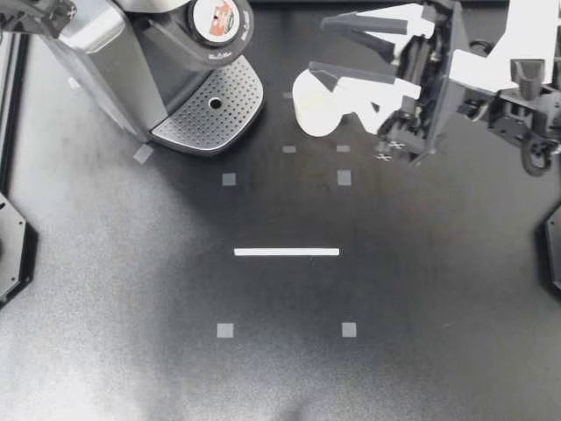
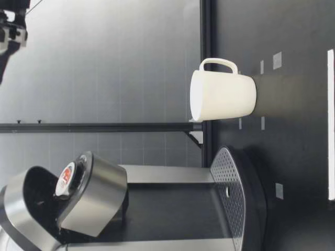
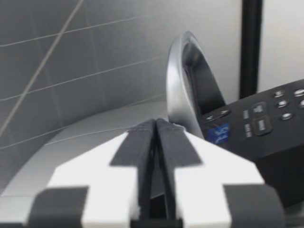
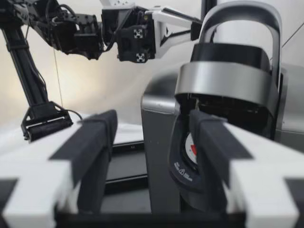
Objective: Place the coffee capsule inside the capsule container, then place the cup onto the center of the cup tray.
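Note:
A white cup (image 1: pixel 313 107) stands upright on the table right of the coffee machine (image 1: pixel 114 53), its handle (image 2: pixel 219 64) turned away from the machine. The coffee capsule (image 1: pixel 217 17) sits in the machine's open capsule container, under the raised lid (image 2: pixel 31 209). The perforated cup tray (image 1: pixel 230 98) carries nothing. My right gripper (image 1: pixel 317 48) hangs open above the cup, with nothing between its fingers; in the right wrist view it (image 4: pixel 152 142) faces the capsule (image 4: pixel 192 148). Only a bit of my left arm (image 1: pixel 35 16) shows at the far corner. My left gripper (image 3: pixel 156 137) is shut on nothing above the machine's top.
A white strip (image 1: pixel 287 252) and small grey squares (image 1: pixel 344 178) mark the table's middle. The machine's button panel (image 3: pixel 266 118) lies ahead of the left gripper. Part of an arm (image 2: pixel 10 26) hangs high above the table in the low view.

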